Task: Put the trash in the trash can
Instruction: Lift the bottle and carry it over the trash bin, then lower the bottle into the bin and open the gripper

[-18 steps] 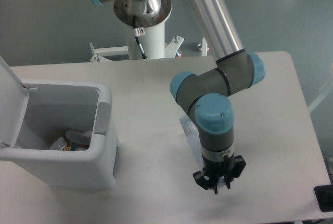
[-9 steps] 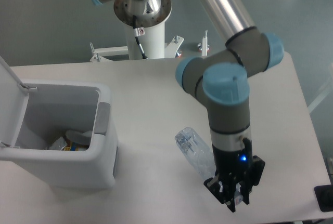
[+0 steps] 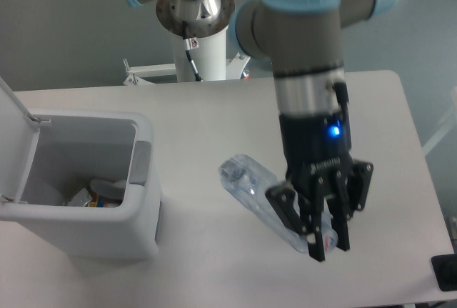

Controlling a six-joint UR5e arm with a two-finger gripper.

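A crushed clear bluish plastic bottle, the trash, hangs tilted above the table's middle, its free end pointing up and left. My gripper is shut on the bottle's lower right end, black fingers pointing down, raised well above the tabletop and large in the view. The trash can, a white boxy bin, stands at the left with its lid flipped open. It is well to the left of the gripper. The bottle's gripped end is partly hidden by the fingers.
Colourful scraps lie at the bottom of the bin. The arm's white pedestal stands behind the table's far edge. A black object sits at the table's near right corner.
The gripper has risen from the tabletop toward the camera with the bottle held in it. The bottle now hangs in the air, its gripped end shifted slightly right.
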